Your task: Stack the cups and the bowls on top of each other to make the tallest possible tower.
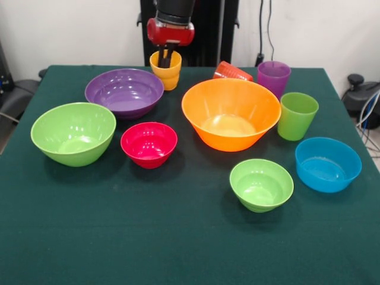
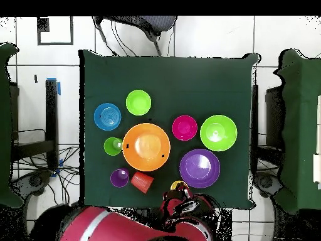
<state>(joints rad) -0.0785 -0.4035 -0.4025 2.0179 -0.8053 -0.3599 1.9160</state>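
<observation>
Bowls lay scattered singly across the green table, nothing stacked; biggest orange bowl sat central, purple bowl beside it. Gripper dipped into the yellow cup at the far edge, likely for an inside grasp; it was clenched.

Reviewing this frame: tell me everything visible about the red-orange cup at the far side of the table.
The red-orange cup is glossy, plastic-looking and lying tipped on its side, not upright. In the front view only its upper part shows, behind the orange bowl; the purple cup stands just beside it. From overhead, it sits near the table's robot-side edge, between the purple cup and the yellow cup. Contact with any neighbour cannot be told. The end effector is not at it.
</observation>
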